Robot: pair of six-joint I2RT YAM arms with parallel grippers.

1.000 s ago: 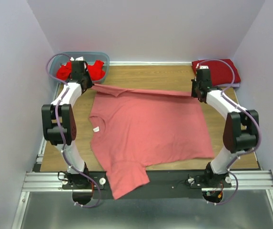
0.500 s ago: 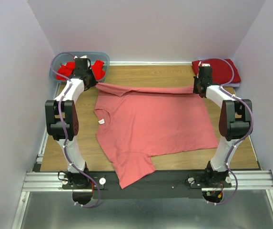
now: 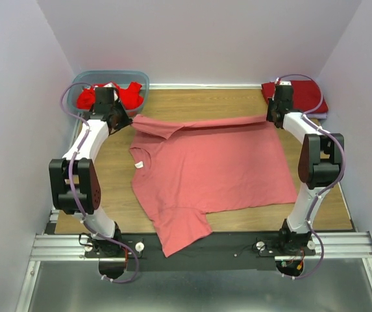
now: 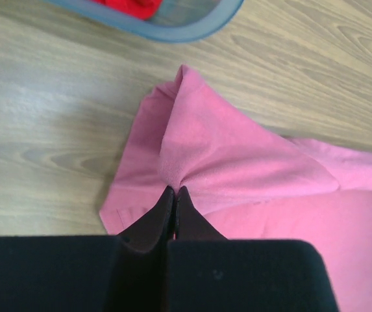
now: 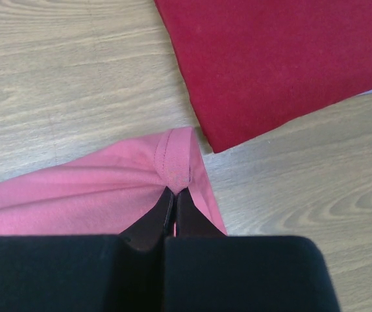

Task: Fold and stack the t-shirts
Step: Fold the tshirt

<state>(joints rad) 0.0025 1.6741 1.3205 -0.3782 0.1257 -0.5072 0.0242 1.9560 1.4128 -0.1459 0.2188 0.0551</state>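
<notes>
A salmon-pink t-shirt [image 3: 205,169] lies spread on the wooden table, one sleeve hanging over the near edge. Its far edge is folded over itself. My left gripper [image 3: 128,119] is shut on the shirt's far left corner [image 4: 192,156]. My right gripper [image 3: 271,119] is shut on the far right hem corner [image 5: 176,166]. A folded darker crimson t-shirt [image 3: 302,97] lies at the far right, also in the right wrist view [image 5: 276,58]. Bright red t-shirts [image 3: 130,94] sit in the tub.
A translucent blue-grey tub [image 3: 140,79] stands at the far left corner; its rim shows in the left wrist view [image 4: 173,29]. Purple walls close in the table on three sides. Bare wood [image 3: 205,101] shows behind the pink shirt.
The right gripper moved farther back, carrying the pink shirt's far edge away from the bases. The shirt body slid right and back between the first and second frames.
</notes>
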